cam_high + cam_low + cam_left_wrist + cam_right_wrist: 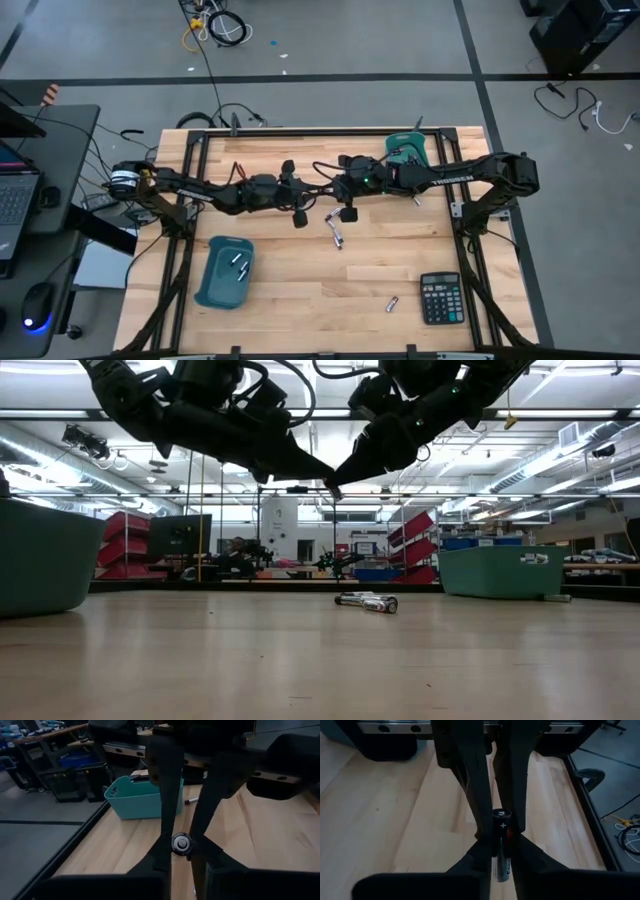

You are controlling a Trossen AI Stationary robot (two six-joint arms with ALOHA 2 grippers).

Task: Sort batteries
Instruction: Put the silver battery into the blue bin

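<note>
**High view.** Left gripper (308,193) and right gripper (333,190) meet tip to tip above mid-table. Loose batteries (336,236) lie just near of them, with one more (392,303) beside the calculator (440,298). Two sit in the near-left bin (212,285). A second bin (408,150) stands far right.

**Low view.** The tips join high over the wood table (300,660). Behind are shelving and strip lights.

**Left wrist view.** The held battery (181,843) shows end-on, pinched by the left fingers.

**Right wrist view.** The same battery lies lengthwise, and the right fingers also pinch it.

**Step, judged.** A mid-air handover. Next, one gripper must let go while the other keeps its grip, then carries the battery to a bin.
</note>
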